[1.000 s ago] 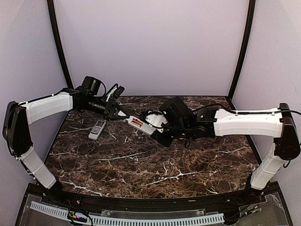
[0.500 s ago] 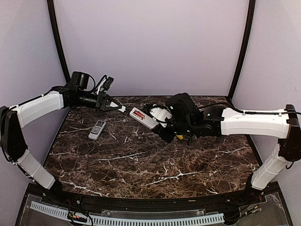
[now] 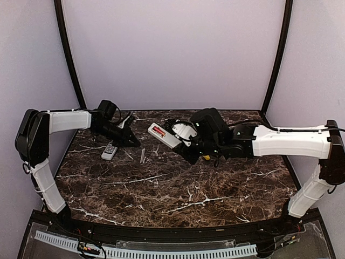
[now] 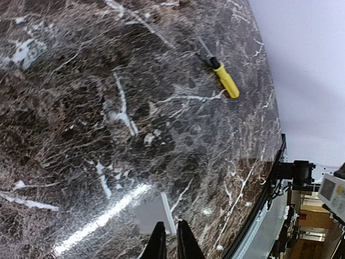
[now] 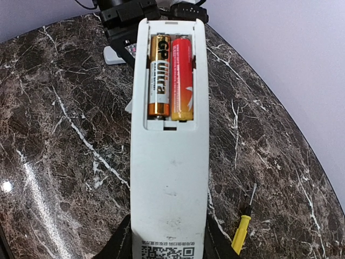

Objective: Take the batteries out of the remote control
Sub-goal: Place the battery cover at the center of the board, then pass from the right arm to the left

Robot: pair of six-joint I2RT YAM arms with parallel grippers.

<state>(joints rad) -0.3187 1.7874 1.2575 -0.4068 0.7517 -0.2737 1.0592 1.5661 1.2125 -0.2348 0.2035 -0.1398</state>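
My right gripper [image 5: 168, 245] is shut on the near end of a white remote control [image 5: 170, 178], held above the table with its back up. Its compartment is uncovered. Two batteries lie side by side in it, one gold and black [image 5: 159, 75], one red [image 5: 181, 78]. In the top view the remote control [image 3: 161, 135] juts left from the right gripper [image 3: 183, 144]. My left gripper [image 3: 135, 143] is low over the table, its jaws a narrow gap apart and empty. A flat grey-white cover plate [image 4: 153, 213] is falling through the air just beyond the left gripper [image 4: 170, 224].
A second, small grey remote [image 3: 109, 151] lies at the back left beside the left wrist. The cover plate [image 3: 142, 156] is in the air to the right of it. A yellow-handled screwdriver [image 5: 241, 233] lies on the marble under the right arm. Walls close off the back and both sides.
The left arm swung down toward the table. The cover plate it carried is now falling, let go. The right arm has held still for the last half second.
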